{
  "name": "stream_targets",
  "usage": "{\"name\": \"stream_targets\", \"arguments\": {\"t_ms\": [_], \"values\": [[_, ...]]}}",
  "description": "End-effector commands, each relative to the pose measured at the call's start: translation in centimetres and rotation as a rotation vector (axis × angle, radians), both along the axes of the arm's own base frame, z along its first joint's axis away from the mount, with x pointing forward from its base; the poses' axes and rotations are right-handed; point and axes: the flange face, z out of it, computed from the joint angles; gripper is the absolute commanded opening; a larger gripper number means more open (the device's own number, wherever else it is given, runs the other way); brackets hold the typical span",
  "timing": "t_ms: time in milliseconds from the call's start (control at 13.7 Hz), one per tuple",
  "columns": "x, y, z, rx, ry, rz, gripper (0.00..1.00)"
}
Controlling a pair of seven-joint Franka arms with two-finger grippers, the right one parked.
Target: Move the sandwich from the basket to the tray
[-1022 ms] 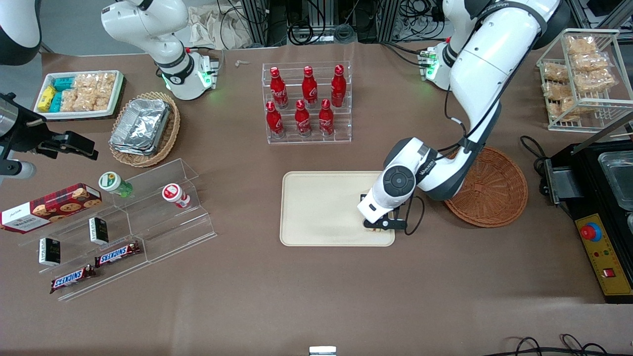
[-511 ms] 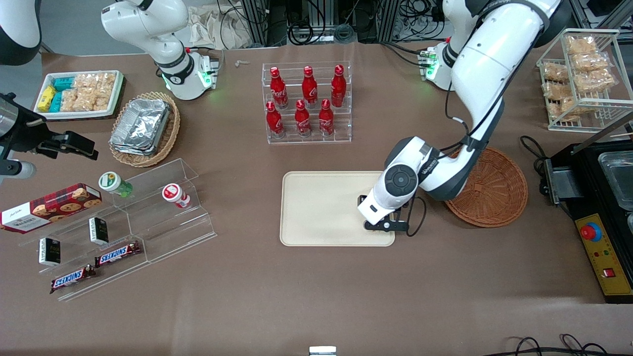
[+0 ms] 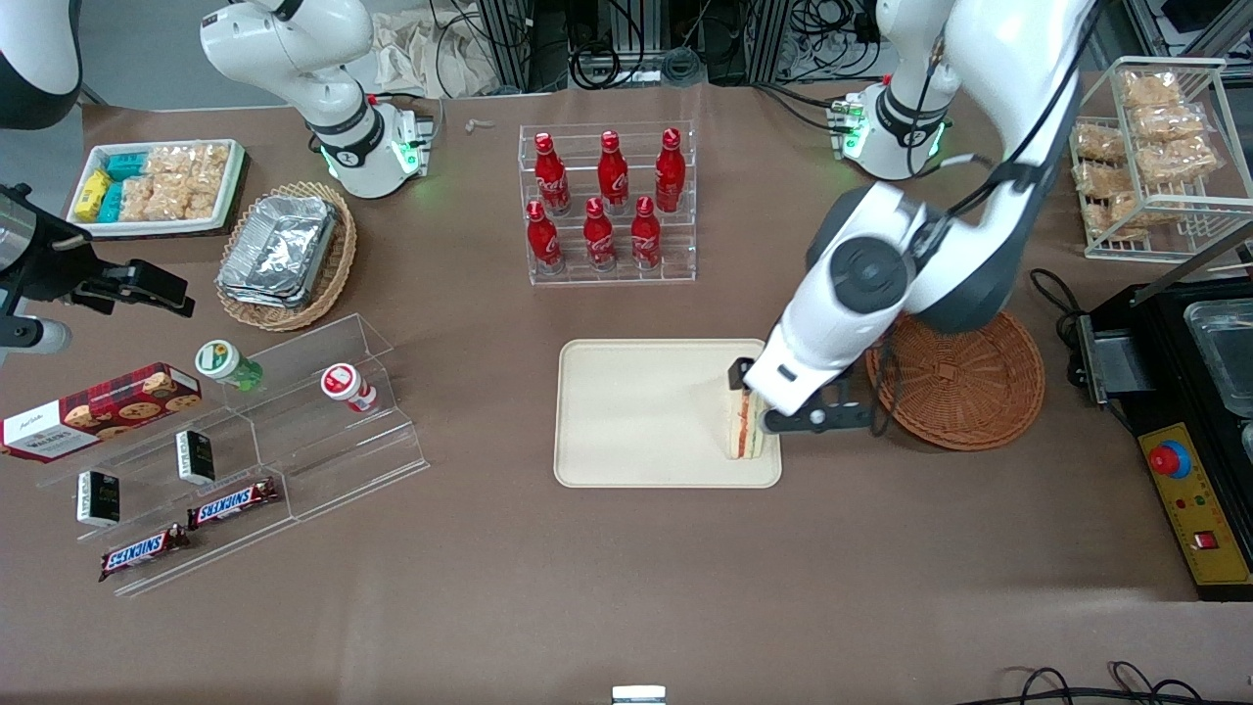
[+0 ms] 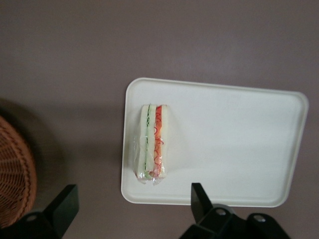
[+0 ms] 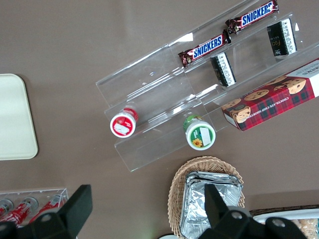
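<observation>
- Your working arm has glossy white shells with dark grey bands and a round dark grey joint cap.
- Black cables run along its links.
- Its base on the tabletop glows green.
- Your end effector [image 3: 783, 416] is black, hanging above the tray's edge; its flat black fingers [image 4: 199, 199] stand wide apart.

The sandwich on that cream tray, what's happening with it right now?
The sandwich rests on the tray, at the end nearest the basket, standing on edge with its filling showing. The left arm's gripper hangs open above it, touching nothing, so the sandwich looks delivered. The basket beside the tray looks empty where it shows.
</observation>
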Motion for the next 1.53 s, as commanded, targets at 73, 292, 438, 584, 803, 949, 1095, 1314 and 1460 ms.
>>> {"name": "stream_targets", "arguments": {"t_ms": [73,292,438,584,803,949,1095,1314,1460], "values": [[-1.1,6.1,6.3,0.010,0.015,0.012,1.00],[-1.5,12.7,10.7,-0.014,0.014,-0.038,1.00],[-2.0,17.8,13.1,-0.002,0.017,-0.102,1.00],[-2.4,21.6,14.2,0.003,0.021,-0.154,1.00],[-2.1,21.5,16.6,0.015,0.010,-0.176,1.00],[-1.8,21.5,17.1,0.037,0.002,-0.172,1.00],[-2.3,21.0,17.1,0.104,0.023,-0.190,1.00],[-2.7,20.7,17.4,0.112,0.024,-0.194,1.00],[-2.9,20.6,17.7,0.107,0.035,-0.192,1.00]]}}
